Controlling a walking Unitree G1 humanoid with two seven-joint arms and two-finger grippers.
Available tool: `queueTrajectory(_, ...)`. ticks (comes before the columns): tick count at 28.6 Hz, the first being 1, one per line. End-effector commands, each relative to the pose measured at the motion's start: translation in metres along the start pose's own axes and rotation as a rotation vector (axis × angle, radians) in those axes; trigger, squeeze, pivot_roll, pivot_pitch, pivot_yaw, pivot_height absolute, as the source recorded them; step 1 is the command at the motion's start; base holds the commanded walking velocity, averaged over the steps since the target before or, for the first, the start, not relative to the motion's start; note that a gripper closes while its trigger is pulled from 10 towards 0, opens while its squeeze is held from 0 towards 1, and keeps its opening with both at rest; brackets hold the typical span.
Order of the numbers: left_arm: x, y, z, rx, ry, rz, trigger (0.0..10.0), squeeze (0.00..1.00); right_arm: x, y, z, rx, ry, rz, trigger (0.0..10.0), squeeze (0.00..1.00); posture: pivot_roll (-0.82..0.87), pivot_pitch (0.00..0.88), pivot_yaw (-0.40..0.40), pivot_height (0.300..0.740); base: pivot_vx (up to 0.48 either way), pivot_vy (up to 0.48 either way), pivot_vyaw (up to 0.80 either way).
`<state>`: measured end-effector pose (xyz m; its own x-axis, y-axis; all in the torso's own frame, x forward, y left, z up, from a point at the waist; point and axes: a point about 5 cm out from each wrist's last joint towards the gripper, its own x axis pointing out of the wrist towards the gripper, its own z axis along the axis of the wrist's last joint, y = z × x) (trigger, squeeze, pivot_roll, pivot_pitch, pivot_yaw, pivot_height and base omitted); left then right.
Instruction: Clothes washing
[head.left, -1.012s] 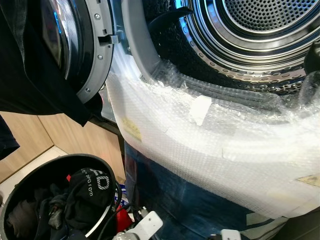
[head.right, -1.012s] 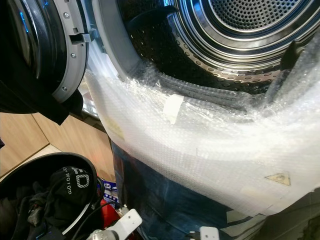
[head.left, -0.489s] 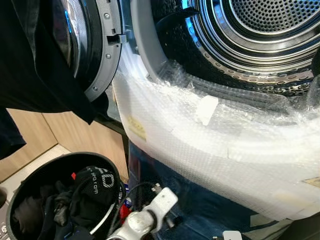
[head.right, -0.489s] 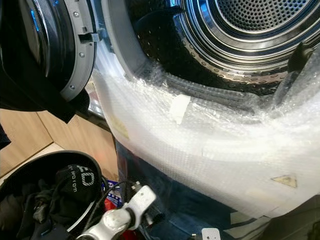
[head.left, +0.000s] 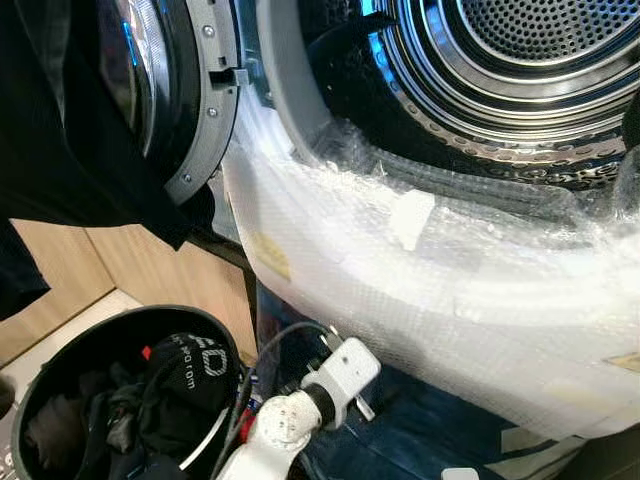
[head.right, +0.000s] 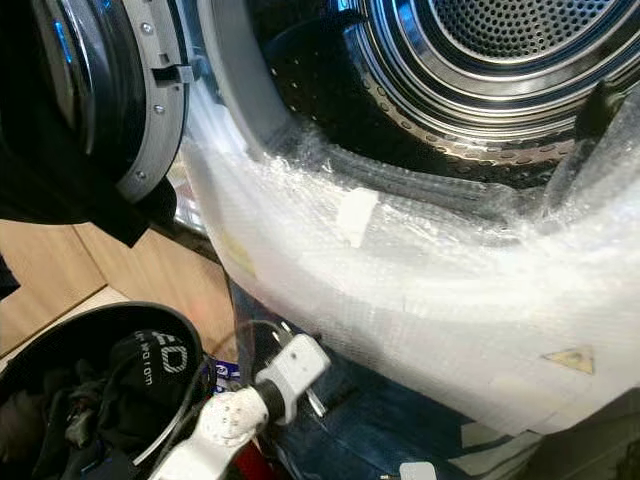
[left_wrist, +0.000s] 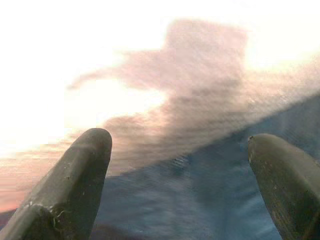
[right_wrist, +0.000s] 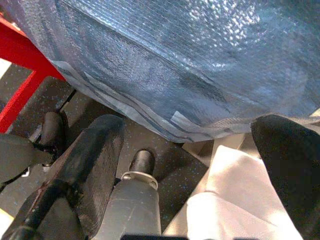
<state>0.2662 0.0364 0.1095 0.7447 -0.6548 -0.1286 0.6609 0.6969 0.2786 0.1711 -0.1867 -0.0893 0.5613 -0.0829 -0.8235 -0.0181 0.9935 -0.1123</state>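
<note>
- Washing machine drum (head.left: 520, 60): mouth faces me, axis running straight back; door (head.left: 165, 90) swung open at left.
- Bubble wrap (head.left: 430, 290): covers the front rim, lying across the opening's lower edge.
- Basket (head.left: 60, 350): lower left, holding dark clothes (head.left: 165, 390).
- My left gripper (left_wrist: 177, 180): spread wide, empty, near wrap.
- My right gripper (right_wrist: 200, 165): wide, empty, low.

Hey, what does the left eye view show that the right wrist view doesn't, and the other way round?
Left eye view: the steel drum, the open door with a black garment hanging in front of it, and the basket of dark clothes. Right wrist view: the right gripper, fingers apart, above a dark floor beside a red frame. Shared: the blue sheet over the washer's front, below the bubble wrap.
</note>
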Motion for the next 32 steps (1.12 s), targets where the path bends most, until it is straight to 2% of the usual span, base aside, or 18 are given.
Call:
queueTrajectory(1,-0.015,0.016,0.003,0.057,0.022,0.076,10.0,0.00,-0.001,0.000,-0.005,-0.028,0.025,0.006,10.0,0.00,0.21,0.000,0.003,0.740,0.000,0.000,0.00)
queueTrajectory(2,-0.021,0.025,0.007,0.063,0.027,0.125,10.0,0.00,-0.001,0.000,-0.004,-0.032,0.023,0.007,10.0,0.00,0.21,0.000,0.003,0.740,0.000,0.000,0.00)
queueTrajectory(4,-0.034,0.038,0.020,0.003,0.024,0.225,10.0,0.00,0.000,0.000,-0.001,-0.035,0.018,0.008,10.0,0.00,0.23,0.000,-0.003,0.740,0.000,0.000,0.00)
queueTrajectory(5,-0.048,0.046,0.031,0.005,0.023,0.279,10.0,0.00,0.001,0.001,0.001,-0.038,0.013,0.015,10.0,0.00,0.23,0.000,-0.003,0.740,0.000,0.000,0.00)
queueTrajectory(9,-0.056,0.050,0.033,0.006,0.030,0.336,10.0,0.00,0.001,0.003,0.001,-0.052,0.015,0.025,10.0,0.00,0.24,0.000,-0.002,0.740,0.000,0.000,0.00)
queueTrajectory(10,-0.067,0.059,0.032,-0.029,0.046,0.446,10.0,0.00,0.001,0.004,0.002,-0.070,0.015,0.033,10.0,0.00,0.25,0.000,-0.005,0.740,0.000,0.000,0.00)
queueTrajectory(11,-0.072,0.063,0.031,-0.053,0.047,0.495,10.0,0.00,0.001,0.004,0.003,-0.072,0.014,0.033,10.0,0.00,0.25,0.000,-0.004,0.740,0.000,0.000,0.00)
queueTrajectory(12,-0.083,0.072,0.026,-0.083,0.062,0.589,10.0,0.00,0.001,0.004,0.005,-0.065,0.008,0.030,10.0,0.00,0.26,0.000,-0.007,0.740,0.000,0.000,0.00)
queueTrajectory(15,-0.092,0.076,0.022,-0.093,0.083,0.647,10.0,0.00,0.002,0.004,0.006,-0.072,0.007,0.033,10.0,0.00,0.27,0.000,-0.015,0.740,0.000,0.000,0.00)
queueTrajectory(19,-0.110,0.079,0.002,-0.149,0.157,0.734,10.0,0.00,0.001,0.005,0.004,-0.108,0.021,0.043,10.0,0.00,0.27,0.000,-0.025,0.740,0.000,0.000,0.00)
queueTrajectory(20,-0.121,0.085,-0.006,-0.184,0.193,0.816,10.0,0.00,0.001,0.005,0.004,-0.115,0.022,0.046,10.0,0.00,0.28,0.000,-0.032,0.740,0.000,0.000,0.00)
queueTrajectory(22,-0.131,0.092,-0.011,-0.251,0.200,0.906,10.0,0.00,0.002,0.004,0.005,-0.112,0.019,0.044,10.0,0.00,0.30,0.000,-0.038,0.740,0.000,0.000,0.00)
queueTrajectory(24,-0.138,0.093,-0.014,-0.291,0.202,0.906,10.0,0.00,0.001,0.003,0.004,-0.126,0.025,0.044,10.0,0.00,0.31,0.000,-0.044,0.740,0.000,0.000,0.00)
queueTrajectory(26,-0.142,0.086,-0.022,-0.324,0.220,0.864,10.0,0.00,0.001,0.003,0.003,-0.154,0.029,0.050,10.0,0.00,0.32,0.000,-0.042,0.740,0.000,0.000,0.00)
queueTrajectory(28,-0.149,0.081,-0.029,-0.418,0.224,0.873,10.0,0.00,0.002,0.004,0.004,-0.155,0.027,0.054,10.0,0.00,0.32,0.000,-0.045,0.740,0.000,0.000,0.00)
queueTrajectory(29,-0.152,0.080,-0.031,-0.439,0.229,0.881,10.0,0.00,0.002,0.004,0.005,-0.151,0.025,0.052,10.0,0.00,0.32,0.000,-0.045,0.740,0.000,0.000,0.00)
queueTrajectory(32,-0.170,0.085,-0.040,-0.414,0.278,0.923,10.0,0.00,0.002,0.004,0.009,-0.131,0.015,0.044,10.0,0.00,0.34,0.000,-0.046,0.740,0.000,0.000,0.00)
